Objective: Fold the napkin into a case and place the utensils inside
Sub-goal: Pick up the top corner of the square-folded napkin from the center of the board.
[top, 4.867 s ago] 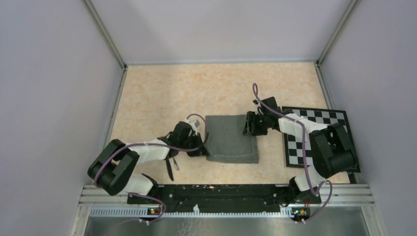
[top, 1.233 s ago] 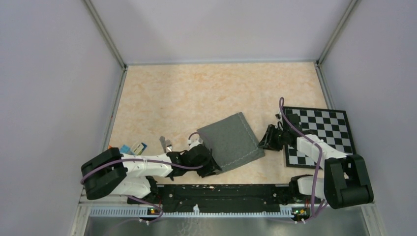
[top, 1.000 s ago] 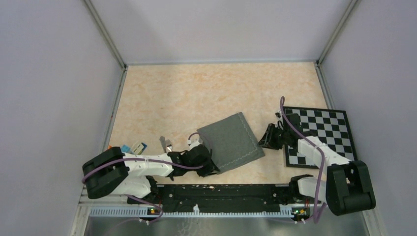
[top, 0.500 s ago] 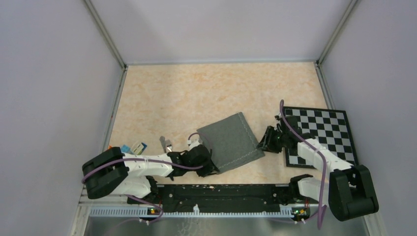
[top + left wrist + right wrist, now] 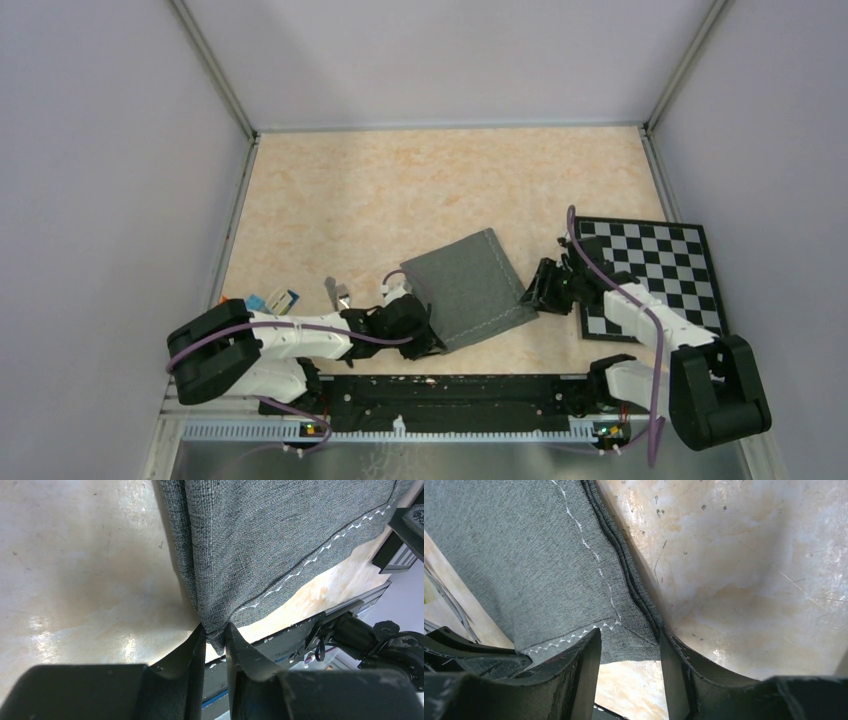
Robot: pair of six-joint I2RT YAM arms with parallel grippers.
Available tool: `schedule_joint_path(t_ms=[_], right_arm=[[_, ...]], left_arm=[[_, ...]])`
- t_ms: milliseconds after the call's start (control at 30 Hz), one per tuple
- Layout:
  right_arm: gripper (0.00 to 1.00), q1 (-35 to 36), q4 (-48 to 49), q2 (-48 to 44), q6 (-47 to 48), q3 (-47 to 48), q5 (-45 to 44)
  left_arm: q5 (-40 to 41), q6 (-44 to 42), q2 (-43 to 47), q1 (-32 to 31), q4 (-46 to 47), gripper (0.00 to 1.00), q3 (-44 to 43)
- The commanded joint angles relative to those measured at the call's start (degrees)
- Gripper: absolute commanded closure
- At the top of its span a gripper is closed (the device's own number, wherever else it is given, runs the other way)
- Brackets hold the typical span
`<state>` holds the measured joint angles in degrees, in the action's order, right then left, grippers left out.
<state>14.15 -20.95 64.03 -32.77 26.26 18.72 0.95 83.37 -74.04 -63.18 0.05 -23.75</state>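
We're mid-fold: the napkin (image 5: 468, 287) lies skewed near the table's (image 5: 400, 190) front edge. The left gripper (image 5: 214, 631) is pinched tight on its near corner. The right gripper (image 5: 630, 642) is spread around the right-hand corner, seemingly not clamping. Next, right needs a firm bite before folding over.

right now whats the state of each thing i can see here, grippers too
napkin, folded in layers, lying flat, turned askew
left gripper, shut on the napkin's near corner
right gripper, open, jaws either side of the napkin's right corner
checkered board, lying flat, apart from the napkin
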Motion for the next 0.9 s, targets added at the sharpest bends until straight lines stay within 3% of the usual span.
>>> schedule_joint_path(t_ms=[0, 533, 733, 867], right_arm=[[0.54, 0.7, 1.7, -3.2, -0.5, 0.2, 1.2], [0.62, 0.8, 4.3, -3.2, -1.2, -0.2, 5.7], [0.81, 0.8, 5.3, -3.7, -2.1, -1.0, 6.0], [0.99, 0.9, 6.3, -3.4, -1.9, -0.8, 6.1]], left_arm=[[1.1, -1.3, -0.1, -0.2, -2.0, 0.74, 0.9], [1.3, -1.4, 0.3, -0.2, -2.4, 0.74, 0.9], [1.3, -1.4, 0.3, -0.3, -2.6, 0.75, 1.0], [1.1, -1.4, 0.3, -0.3, -2.4, 0.74, 1.5]])
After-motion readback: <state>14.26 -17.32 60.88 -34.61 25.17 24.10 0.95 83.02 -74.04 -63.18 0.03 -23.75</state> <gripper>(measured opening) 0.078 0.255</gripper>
